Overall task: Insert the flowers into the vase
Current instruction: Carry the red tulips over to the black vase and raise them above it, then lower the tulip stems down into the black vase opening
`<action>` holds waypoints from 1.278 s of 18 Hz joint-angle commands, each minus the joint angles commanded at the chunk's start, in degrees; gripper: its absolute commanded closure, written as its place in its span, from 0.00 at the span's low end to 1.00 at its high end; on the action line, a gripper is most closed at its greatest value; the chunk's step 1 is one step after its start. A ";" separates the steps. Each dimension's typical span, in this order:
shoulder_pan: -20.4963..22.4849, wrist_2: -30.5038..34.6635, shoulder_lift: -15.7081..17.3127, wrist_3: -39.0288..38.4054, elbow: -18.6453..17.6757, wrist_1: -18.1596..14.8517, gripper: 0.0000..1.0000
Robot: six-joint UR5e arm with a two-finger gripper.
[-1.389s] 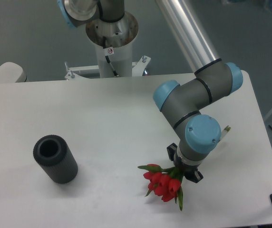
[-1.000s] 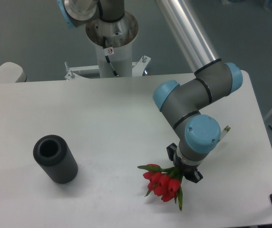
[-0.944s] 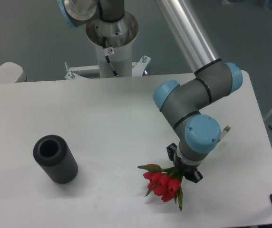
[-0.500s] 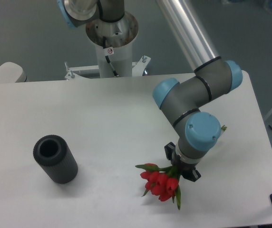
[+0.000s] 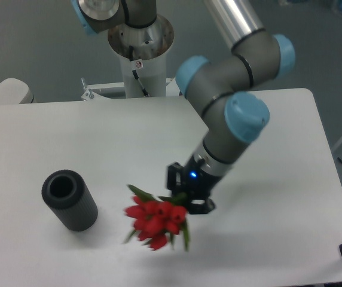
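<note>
Carrying: flowers (image 5: 156, 218) held off the table (image 5: 99, 137) by the gripper (image 5: 190, 194), judged to be mid-transfer toward the vase (image 5: 69, 200).
Table: white, broad, bearing only the vase among the task's things; stood on by the arm's base column (image 5: 140, 51) beyond its far edge.
Arm (image 5: 231, 119): reached out from the far edge over the middle of the table, wrist angled down toward the near edge; probably posed so to keep the bunch raised and free to travel leftward.
Vase: dark, ribbed, upright near the left part of the near edge, round mouth open upward and unobstructed; well apart from the bunch, nothing inside as far as visible.
Flowers: red buds blurred, hanging out left of and below the fingers, over the near-middle of the table; buds pointed toward the near edge and stems back into the grasp, so likely needing a turn to bring stems downward before entering the mouth.
Gripper: closed round the stem end of the bunch, leaves (image 5: 140, 192) spreading just beside the fingers; exact jaw gap hidden by foliage, yet tight enough to hold the bunch aloft.
Stage: pick-up judged done, insertion not yet done.
Risk: loose leaves catching on the rim, or buds entering first, if orientation left unchanged.
</note>
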 joint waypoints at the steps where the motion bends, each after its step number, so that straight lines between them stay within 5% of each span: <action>1: -0.44 -4.13 0.09 -1.41 -0.09 0.09 1.00; 6: -1.15 -18.02 1.66 -1.69 -0.61 1.40 1.00; 10: -1.41 -32.36 2.72 -2.04 -2.28 5.79 1.00; 19: -3.43 -42.93 4.39 -1.25 -12.20 17.21 1.00; 23: -4.05 -45.31 4.39 -1.25 -13.44 18.72 1.00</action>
